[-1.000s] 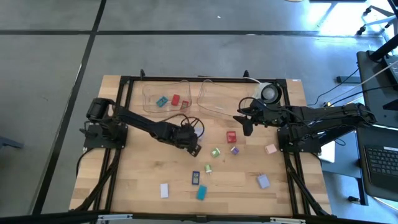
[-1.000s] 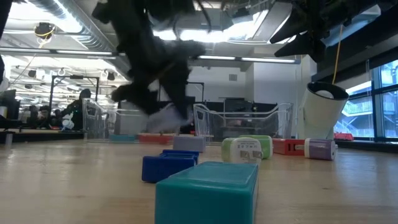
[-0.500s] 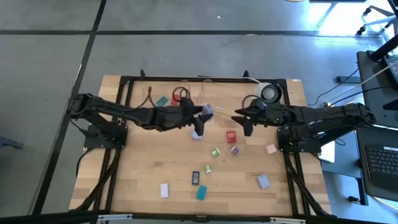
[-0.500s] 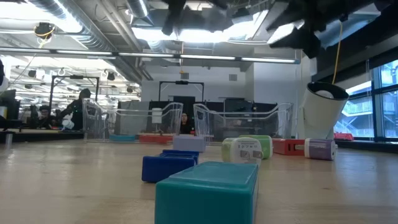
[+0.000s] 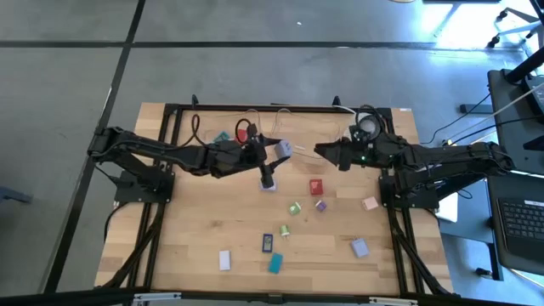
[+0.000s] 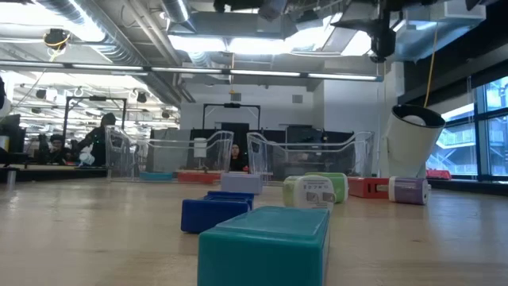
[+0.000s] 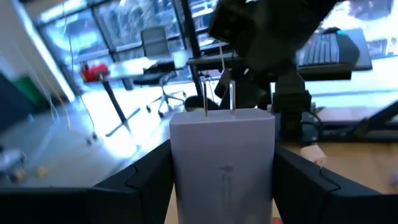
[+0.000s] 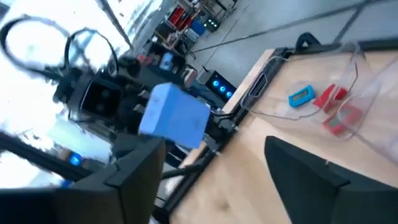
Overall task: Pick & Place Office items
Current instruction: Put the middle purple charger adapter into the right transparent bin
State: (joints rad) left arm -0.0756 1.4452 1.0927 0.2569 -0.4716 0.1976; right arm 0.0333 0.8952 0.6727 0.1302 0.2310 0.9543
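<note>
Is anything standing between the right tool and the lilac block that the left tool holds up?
Nothing visible does. The open right tool faces the lilac block, gripped by the left tool, across an empty gap.

- The desk (image 5: 195,229) is seen as pale, smooth wood planks.
- A matt lilac plastic block (image 7: 222,163) with two metal prongs is shown.
- The trays (image 8: 348,93) are made of clear glossy plastic.
- The teal block (image 6: 266,242) looks matt.
</note>
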